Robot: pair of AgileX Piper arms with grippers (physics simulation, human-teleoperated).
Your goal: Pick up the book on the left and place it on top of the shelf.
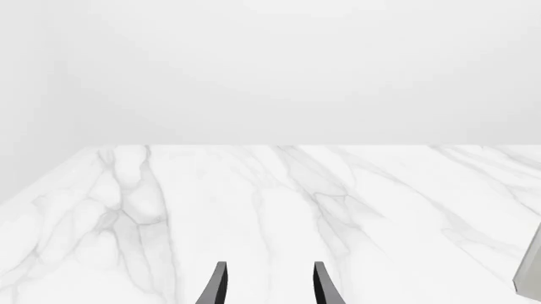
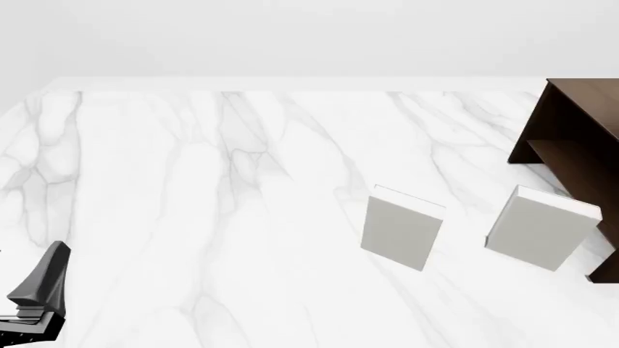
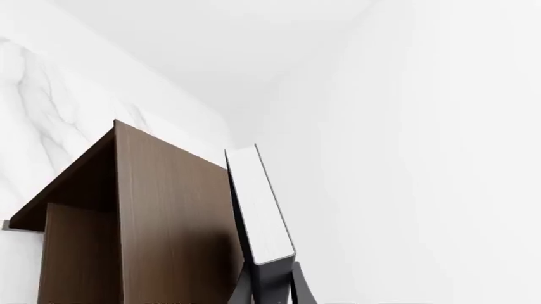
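In the right wrist view, the book point(image 3: 260, 209), light grey and white, sits between the fingers of my right gripper point(image 3: 270, 286), which is shut on it. It hangs close beside a broad flat face of the dark brown shelf point(image 3: 169, 215); whether they touch I cannot tell. The front view shows only part of the shelf point(image 2: 580, 138) at the right edge, and neither the book nor the right gripper. My left gripper point(image 1: 268, 282) is open and empty over the marble, low at the near left point(image 2: 43, 283).
Two light grey books stand on the marble table point(image 2: 193, 217), one in the middle point(image 2: 401, 232) and one near the shelf's foot point(image 2: 541, 228). A sliver of a grey book point(image 1: 531, 272) shows in the left wrist view.
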